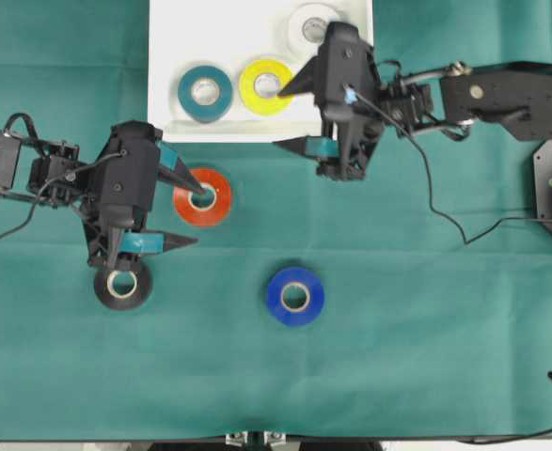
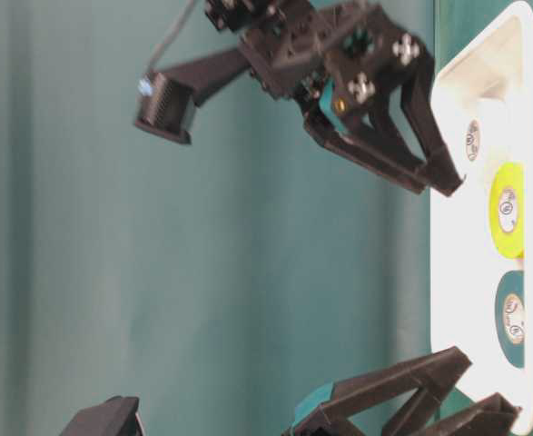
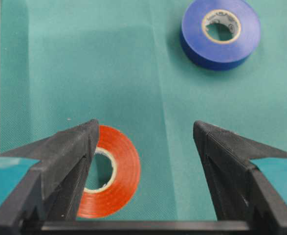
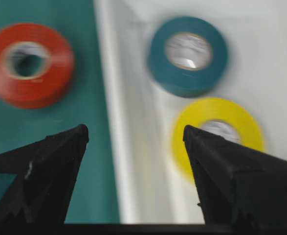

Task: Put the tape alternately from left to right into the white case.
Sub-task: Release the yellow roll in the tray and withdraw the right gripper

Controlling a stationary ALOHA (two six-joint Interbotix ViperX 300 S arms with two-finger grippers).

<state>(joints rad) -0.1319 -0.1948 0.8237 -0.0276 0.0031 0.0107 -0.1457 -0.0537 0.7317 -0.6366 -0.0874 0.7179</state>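
I note my right claw (image 1: pixel 291 116) spread wide and empty, straddling the near rim of the white case (image 1: pixel 163 56). Inside the case lie the yellow roll (image 1: pixel 266 86), teal roll (image 1: pixel 205 92) and white roll (image 1: pixel 311 25). My left claw (image 1: pixel 197 216) is also wide open, holding nothing, above the red-orange roll (image 1: pixel 202 197). The black roll (image 1: pixel 122 285) and blue roll (image 1: pixel 294 296) sit on the green counter (image 1: pixel 426 329).

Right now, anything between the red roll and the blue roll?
Nothing: bare green cloth separates the red roll from the blue roll, clearest in the left wrist view.
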